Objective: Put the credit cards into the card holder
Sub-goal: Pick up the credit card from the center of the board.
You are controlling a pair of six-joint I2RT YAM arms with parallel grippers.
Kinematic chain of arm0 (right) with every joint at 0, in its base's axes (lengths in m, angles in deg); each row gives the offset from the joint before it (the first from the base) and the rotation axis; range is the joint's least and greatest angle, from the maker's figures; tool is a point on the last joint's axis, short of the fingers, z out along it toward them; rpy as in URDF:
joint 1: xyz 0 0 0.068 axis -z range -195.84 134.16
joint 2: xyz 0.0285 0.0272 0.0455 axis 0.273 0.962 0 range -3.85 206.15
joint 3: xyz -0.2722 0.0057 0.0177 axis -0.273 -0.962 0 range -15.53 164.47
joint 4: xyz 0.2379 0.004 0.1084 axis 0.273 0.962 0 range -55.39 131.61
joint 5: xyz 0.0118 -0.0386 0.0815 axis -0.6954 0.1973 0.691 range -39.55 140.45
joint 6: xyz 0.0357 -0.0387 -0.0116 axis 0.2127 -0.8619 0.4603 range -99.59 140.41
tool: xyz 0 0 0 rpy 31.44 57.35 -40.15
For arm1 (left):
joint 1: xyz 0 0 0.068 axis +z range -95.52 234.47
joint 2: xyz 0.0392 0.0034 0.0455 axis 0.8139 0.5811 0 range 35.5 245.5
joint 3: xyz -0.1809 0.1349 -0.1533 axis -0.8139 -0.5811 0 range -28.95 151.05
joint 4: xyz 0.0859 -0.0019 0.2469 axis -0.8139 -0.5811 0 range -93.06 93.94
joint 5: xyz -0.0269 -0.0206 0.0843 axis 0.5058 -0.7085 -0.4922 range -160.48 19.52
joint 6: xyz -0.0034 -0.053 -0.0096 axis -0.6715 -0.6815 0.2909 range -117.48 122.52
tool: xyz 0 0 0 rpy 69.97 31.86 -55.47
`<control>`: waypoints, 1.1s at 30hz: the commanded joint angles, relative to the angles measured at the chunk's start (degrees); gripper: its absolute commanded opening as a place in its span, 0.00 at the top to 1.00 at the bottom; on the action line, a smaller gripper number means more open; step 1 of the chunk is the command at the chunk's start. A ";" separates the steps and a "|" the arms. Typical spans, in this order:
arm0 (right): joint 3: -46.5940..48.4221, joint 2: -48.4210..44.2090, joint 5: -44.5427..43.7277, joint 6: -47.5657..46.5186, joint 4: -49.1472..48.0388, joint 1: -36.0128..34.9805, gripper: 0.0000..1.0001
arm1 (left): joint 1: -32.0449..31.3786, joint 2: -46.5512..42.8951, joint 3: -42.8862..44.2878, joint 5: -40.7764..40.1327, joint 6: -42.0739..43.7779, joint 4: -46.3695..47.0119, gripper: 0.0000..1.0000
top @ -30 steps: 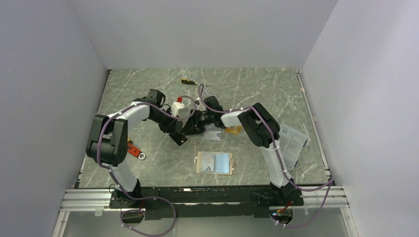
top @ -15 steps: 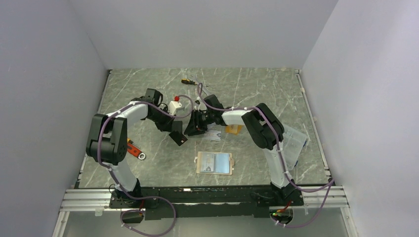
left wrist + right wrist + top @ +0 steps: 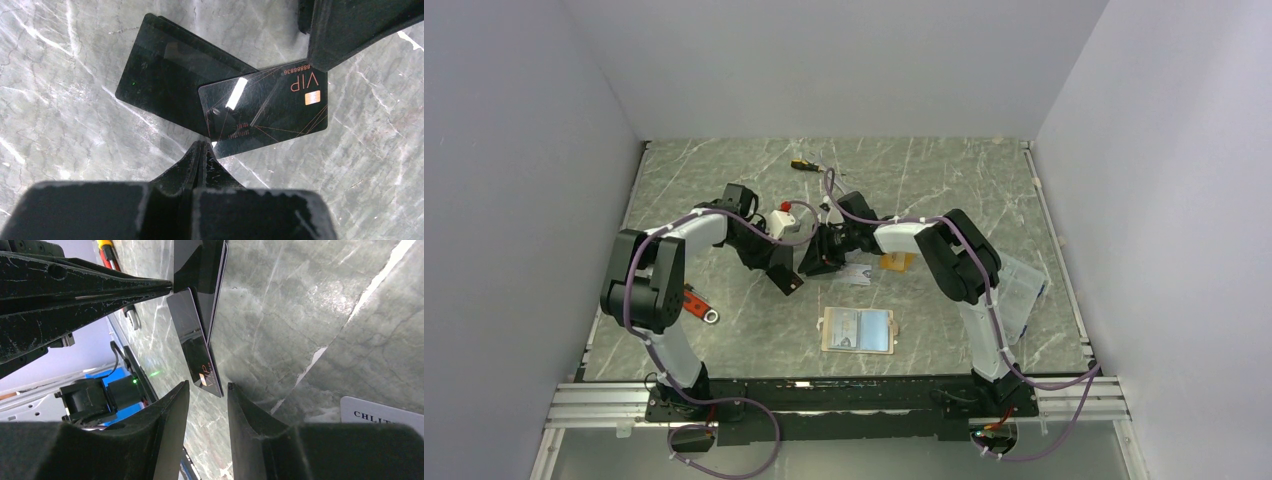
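Glossy black VIP card (image 3: 265,110), copper lettering, tilted, touches the left gripper (image 3: 201,146)'s pressed-together, empty tips; right gripper (image 3: 206,388) stands half-open at its chip end.

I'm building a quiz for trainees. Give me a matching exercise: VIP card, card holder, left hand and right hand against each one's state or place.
Column one:
1 VIP card
2 card holder
3 left hand
4 right hand

Column two:
A shut
B lying open, apart from both hands
C overlapping a second dark card
D jaws apart

Pairs: 1-C, 2-B, 3-A, 4-D
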State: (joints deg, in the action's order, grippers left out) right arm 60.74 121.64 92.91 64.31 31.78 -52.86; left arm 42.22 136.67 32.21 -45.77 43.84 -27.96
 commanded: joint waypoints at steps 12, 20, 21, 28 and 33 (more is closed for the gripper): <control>-1.72 -3.30 -1.01 -2.14 4.50 -0.29 0.58 | -3.01 -2.28 -4.57 -6.56 1.64 5.08 1.00; -3.14 -3.15 -0.73 -0.44 3.09 -0.23 0.56 | -4.91 -3.88 -6.78 -9.62 1.68 6.85 1.00; -3.21 -3.12 -0.59 -0.21 3.09 -0.23 0.56 | -5.01 -4.10 -7.15 -9.75 1.62 6.97 1.00; -5.71 -2.13 2.17 3.22 -1.80 -0.11 0.55 | -5.10 -5.21 -8.52 -8.07 0.70 7.38 1.00; -6.57 -1.17 4.26 5.11 -3.69 -0.47 0.55 | -5.15 -5.63 -9.07 -6.96 0.06 7.36 1.00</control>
State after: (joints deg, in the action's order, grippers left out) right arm 55.56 119.78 96.95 68.34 28.68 -52.81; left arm 37.50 131.29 25.24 -53.95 44.74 -19.96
